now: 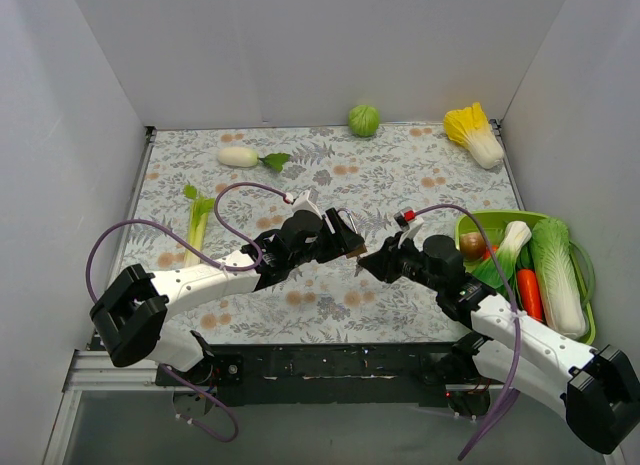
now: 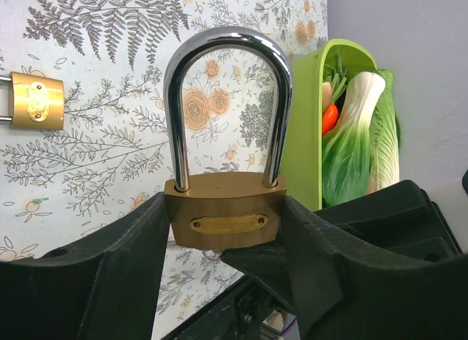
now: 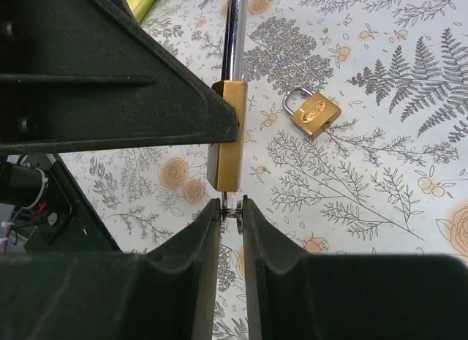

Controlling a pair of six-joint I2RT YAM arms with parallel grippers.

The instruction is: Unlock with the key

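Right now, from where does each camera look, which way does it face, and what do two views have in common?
Top external: above and behind the bases, looking down on the table; left arm and right arm show.
Left wrist: on the left arm, facing the green basket; the left gripper clamps the long-shackle padlock.
Right wrist: on the right arm, facing that padlock's bottom end; the right gripper flanks the key.
Shared: both wrist views show the small padlock on the table.
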